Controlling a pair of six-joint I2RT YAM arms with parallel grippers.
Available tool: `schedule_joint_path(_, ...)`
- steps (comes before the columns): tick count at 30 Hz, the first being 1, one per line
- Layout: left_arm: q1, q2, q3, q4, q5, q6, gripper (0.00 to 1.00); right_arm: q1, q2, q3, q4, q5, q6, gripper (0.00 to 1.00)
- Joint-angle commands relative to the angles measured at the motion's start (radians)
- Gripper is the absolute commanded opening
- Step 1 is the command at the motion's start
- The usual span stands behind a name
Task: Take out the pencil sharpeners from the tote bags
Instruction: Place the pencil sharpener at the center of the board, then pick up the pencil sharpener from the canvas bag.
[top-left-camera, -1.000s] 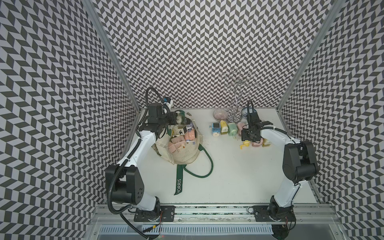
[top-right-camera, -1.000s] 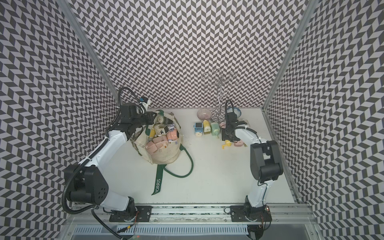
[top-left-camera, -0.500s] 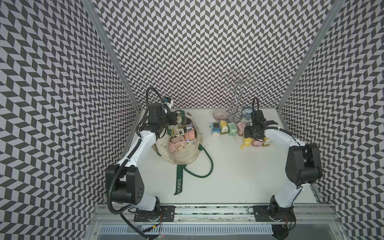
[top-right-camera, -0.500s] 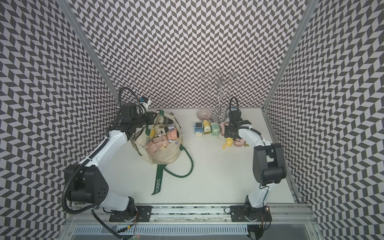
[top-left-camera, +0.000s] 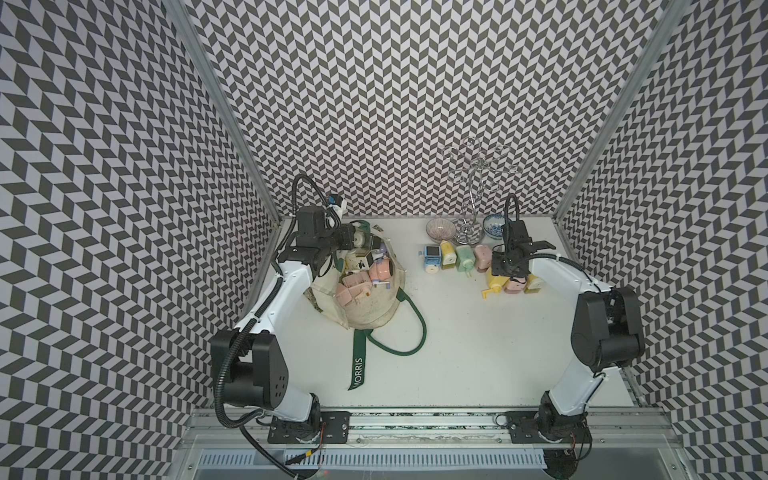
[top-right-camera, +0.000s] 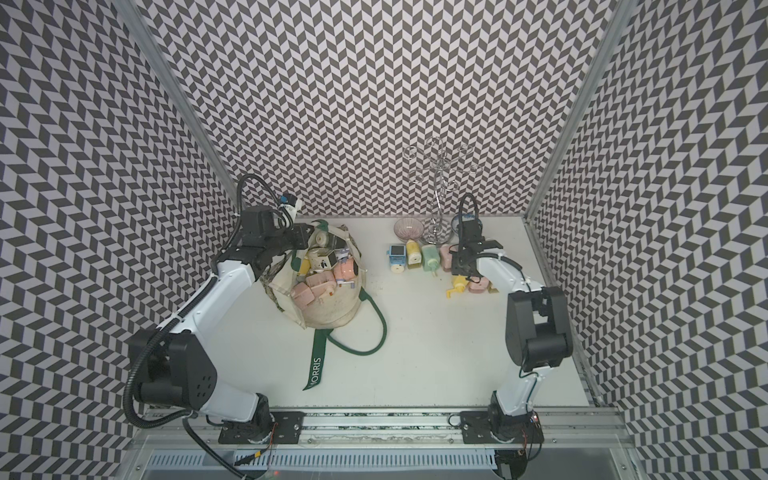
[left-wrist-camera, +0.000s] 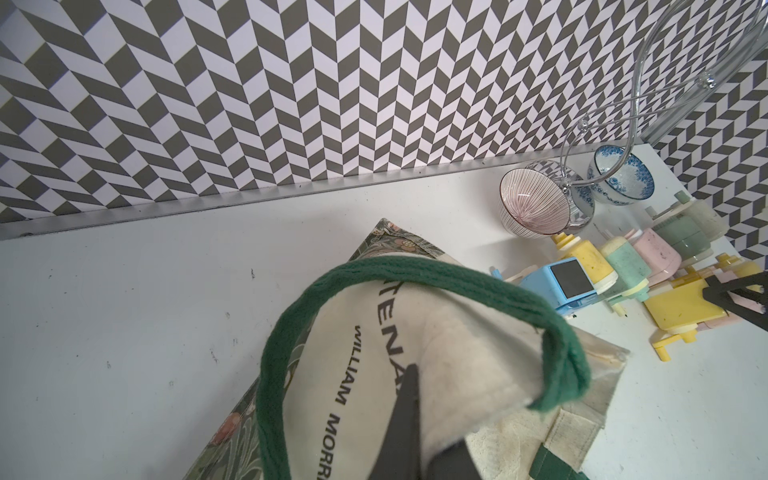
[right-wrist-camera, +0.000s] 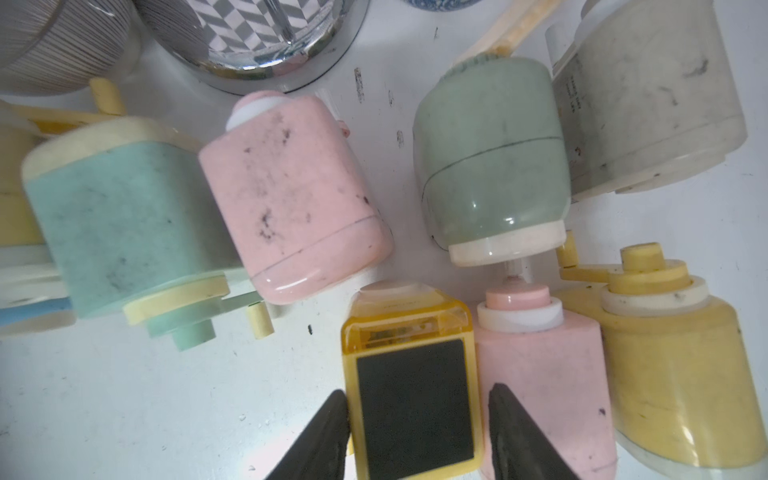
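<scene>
A white surface (top-left-camera: 457, 353) inside patterned walls carries two robot arms. A cream tote bag (top-left-camera: 368, 311) with dark green straps lies near the far left corner, its mouth facing up. One strap (top-left-camera: 358, 365), lettered "MORRIS", trails toward the near edge. Pastel pencil sharpeners (top-left-camera: 353, 284), mostly pink, are still heaped inside the bag. The left pincer (top-left-camera: 351, 242) is at the bag's far rim, its jaws together and clamped on the cream fabric beside a green strap. More sharpeners lie out on the surface near the far right corner: a blue one (top-left-camera: 432, 257) with a dark window, then yellow, green and pink ones in a row, with a second cluster just nearer. The right pincer (right-wrist-camera: 417, 392) is over that cluster, jaws apart, straddling a yellow sharpener (right-wrist-camera: 413, 419) with a dark square window; one finger (right-wrist-camera: 515, 432) shows a sliver of gap. Two small patterned bowls (top-left-camera: 440, 229) and a wire stand (top-left-camera: 471, 199) sit along the far edge, just behind the row.
</scene>
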Motion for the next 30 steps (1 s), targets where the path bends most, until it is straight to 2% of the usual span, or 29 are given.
schedule_joint_path(1,-0.006,-0.02,-0.002,-0.002,-0.009,0.007,0.0,-0.004,-0.079,0.002,0.052,-0.018,0.007,0.55)
schedule_joint_path(6,-0.008,-0.02,-0.002,-0.003,-0.012,0.009,0.0,-0.001,-0.163,-0.02,0.094,-0.099,-0.001,0.57)
schedule_joint_path(10,-0.008,-0.019,0.0,-0.006,-0.013,0.01,0.0,0.015,-0.259,-0.082,0.198,-0.235,0.0,0.57)
schedule_joint_path(13,-0.008,-0.017,0.002,-0.006,-0.008,0.007,0.0,0.051,-0.306,-0.121,0.266,-0.28,0.0,0.56)
schedule_joint_path(18,-0.006,-0.014,0.003,-0.005,0.005,0.002,0.0,0.178,-0.324,-0.122,0.301,-0.263,-0.023,0.56)
schedule_joint_path(21,-0.007,-0.014,0.004,-0.005,0.011,0.0,0.0,0.258,-0.337,-0.158,0.367,-0.296,-0.021,0.55)
schedule_joint_path(24,-0.006,-0.015,0.008,-0.008,0.017,-0.002,0.0,0.308,-0.347,-0.22,0.465,-0.384,-0.004,0.54)
schedule_joint_path(30,-0.003,-0.016,0.012,-0.008,0.034,-0.01,0.0,0.469,-0.283,-0.279,0.634,-0.418,-0.016,0.52)
